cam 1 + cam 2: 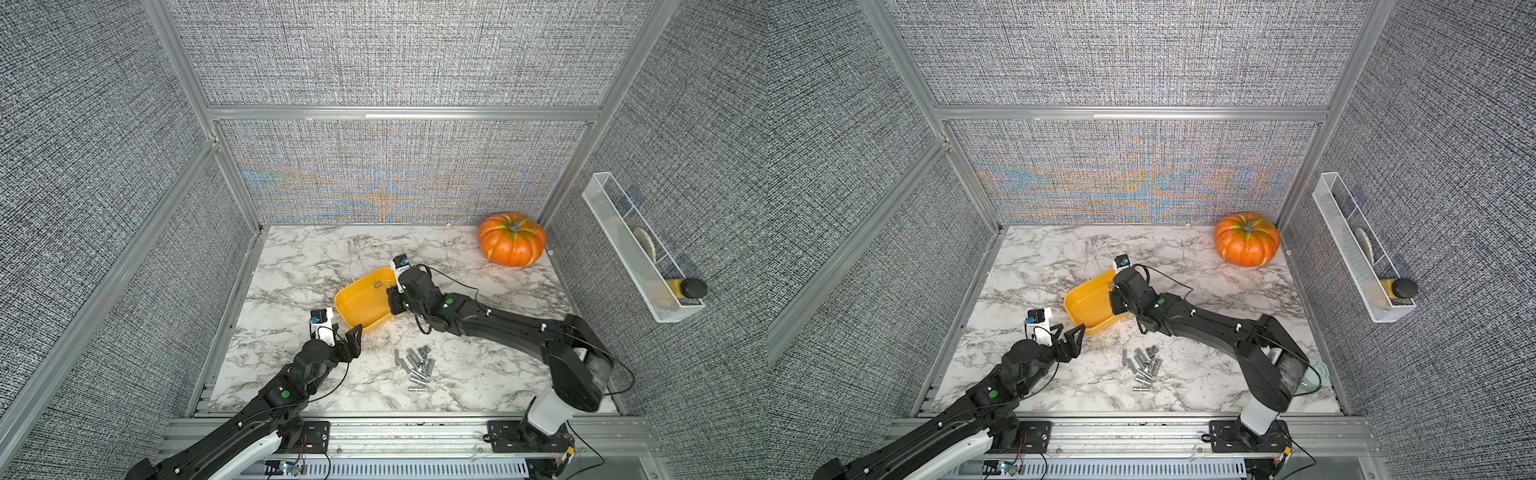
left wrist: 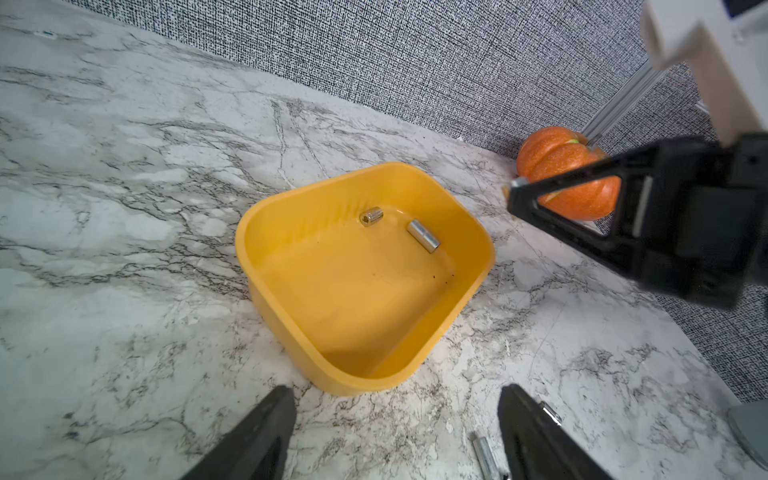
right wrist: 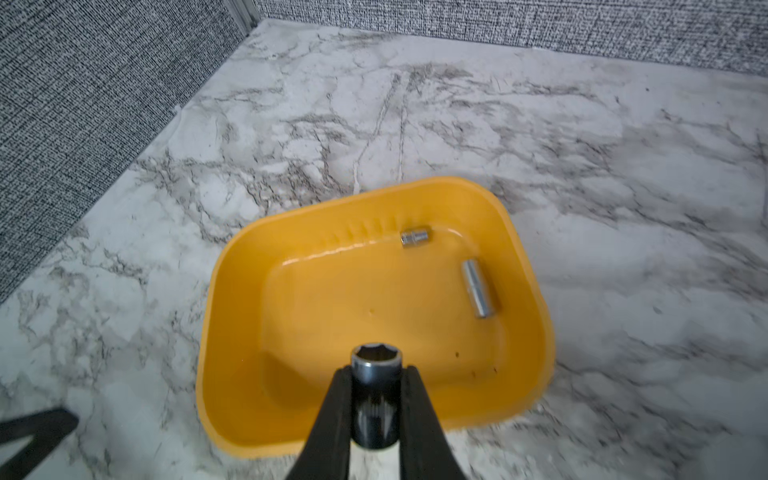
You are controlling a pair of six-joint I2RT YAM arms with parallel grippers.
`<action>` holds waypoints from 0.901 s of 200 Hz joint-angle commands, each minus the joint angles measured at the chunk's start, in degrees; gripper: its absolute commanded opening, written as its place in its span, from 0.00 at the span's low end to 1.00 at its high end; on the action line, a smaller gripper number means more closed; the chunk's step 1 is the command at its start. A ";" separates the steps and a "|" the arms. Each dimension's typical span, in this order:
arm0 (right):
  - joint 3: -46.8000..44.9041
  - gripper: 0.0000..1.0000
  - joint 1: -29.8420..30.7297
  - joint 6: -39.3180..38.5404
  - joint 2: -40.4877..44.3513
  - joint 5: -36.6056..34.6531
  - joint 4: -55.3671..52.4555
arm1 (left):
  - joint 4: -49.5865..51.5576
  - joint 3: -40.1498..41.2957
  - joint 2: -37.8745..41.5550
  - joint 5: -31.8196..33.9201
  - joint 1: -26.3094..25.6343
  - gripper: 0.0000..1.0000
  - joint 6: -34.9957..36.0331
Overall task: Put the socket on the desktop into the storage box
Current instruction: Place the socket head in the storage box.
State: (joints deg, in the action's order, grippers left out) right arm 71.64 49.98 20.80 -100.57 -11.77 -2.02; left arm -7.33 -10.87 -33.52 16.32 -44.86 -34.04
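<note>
Desktop (image 1: 478,374): white marble, grey veins; grey woven walls (image 1: 386,174) on three sides, aluminium rail (image 1: 415,428) in front. Storage box (image 1: 365,324): yellow, mid-table, two sockets (image 3: 478,286) lying inside. Loose sockets (image 1: 415,365): heaped just in front of it. Pumpkin (image 1: 511,240): far right corner. Right gripper (image 3: 376,374): over the box, clamped on one socket (image 3: 376,359). Left gripper (image 2: 395,388): jaws wide, empty, beside the box. Bare marble behind and left.

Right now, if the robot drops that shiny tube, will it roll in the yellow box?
Probably a little: the tube is round and smooth. The box has raised walls, which should stop it. It looks like metal, so likely heavy for its size.
</note>
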 commanded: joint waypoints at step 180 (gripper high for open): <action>16.08 0.44 -0.23 -3.46 -14.34 -3.73 -14.41 | -1.28 -0.43 -1.81 -1.11 0.03 0.81 0.03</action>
State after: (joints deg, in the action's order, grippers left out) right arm 90.21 48.69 16.95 -119.02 -13.56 -16.25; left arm -7.64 -10.83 -35.46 15.90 -44.86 -34.11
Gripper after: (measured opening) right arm 0.438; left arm 0.813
